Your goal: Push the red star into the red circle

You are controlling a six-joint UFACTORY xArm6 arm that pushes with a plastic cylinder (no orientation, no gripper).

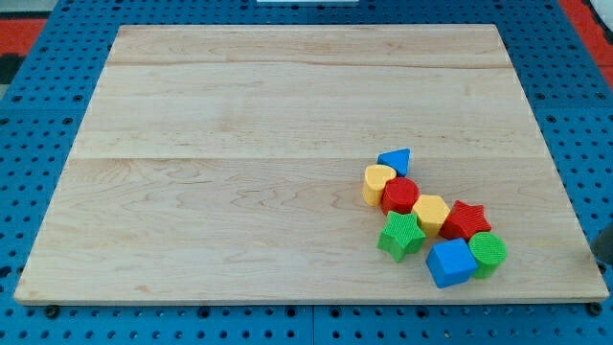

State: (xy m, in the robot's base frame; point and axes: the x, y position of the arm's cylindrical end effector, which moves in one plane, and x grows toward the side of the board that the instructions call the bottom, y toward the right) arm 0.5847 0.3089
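The red star (465, 219) lies in a tight cluster at the board's lower right. The red circle (400, 195) lies to its left. A yellow hexagon (431, 214) sits between them and touches both. A dark shape cut off by the view's right edge, just past the board, looks like my rod. Its lower end, my tip (601, 257), is well to the right of the red star and touches no block.
A blue triangle (395, 159) and a yellow heart (377, 182) sit above and left of the red circle. A green star (401, 236), a blue cube (450, 262) and a green circle (488, 253) line the cluster's bottom. The wooden board (239, 144) lies on a blue pegboard.
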